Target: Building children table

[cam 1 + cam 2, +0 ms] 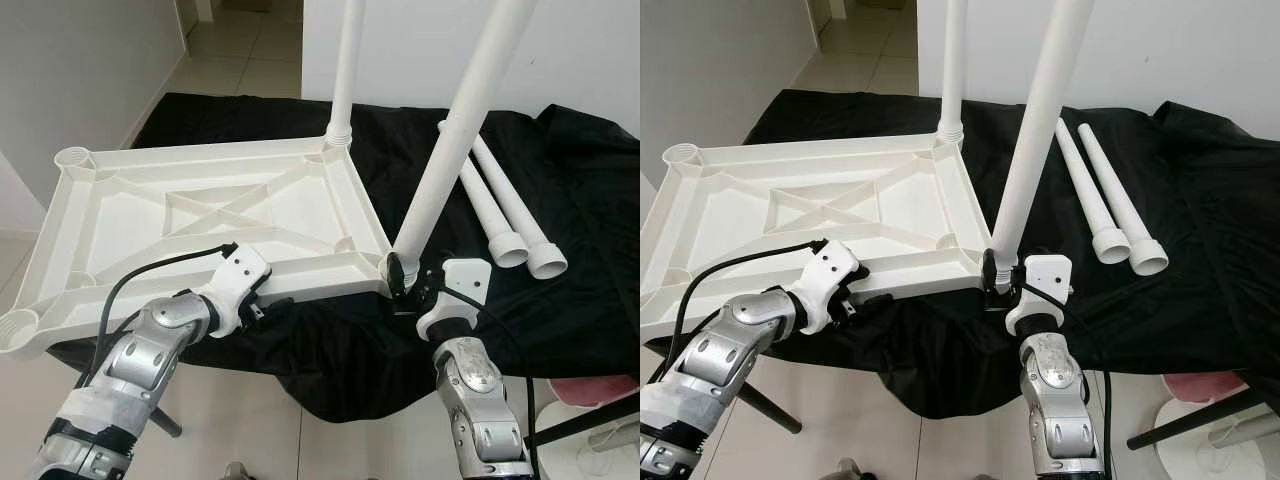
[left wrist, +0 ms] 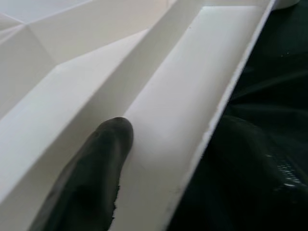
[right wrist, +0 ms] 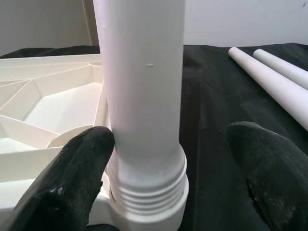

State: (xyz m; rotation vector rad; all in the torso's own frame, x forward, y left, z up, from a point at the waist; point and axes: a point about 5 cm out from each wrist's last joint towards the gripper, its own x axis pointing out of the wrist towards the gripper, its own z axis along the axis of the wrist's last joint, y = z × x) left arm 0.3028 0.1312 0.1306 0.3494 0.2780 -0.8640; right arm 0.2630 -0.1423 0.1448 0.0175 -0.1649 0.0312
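Two legs already stand in the upturned tabletop (image 1: 200, 215) on the black cloth (image 1: 560, 300): the far leg (image 1: 345, 70) and the near-corner leg (image 1: 455, 135). Two spare legs (image 1: 505, 215) lie nearby. Left wrist view: left gripper (image 1: 262, 305) pinches the near rim, probably steadying it. Right wrist view: right gripper (image 3: 168, 183), fingers (image 3: 72, 178) apart, straddles the leg's threaded base, not clamped.

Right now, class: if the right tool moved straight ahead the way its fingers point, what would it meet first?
The right tool would meet the white table leg standing in the tabletop's near corner socket. The leg already sits between its open fingers, one finger apparently touching it.
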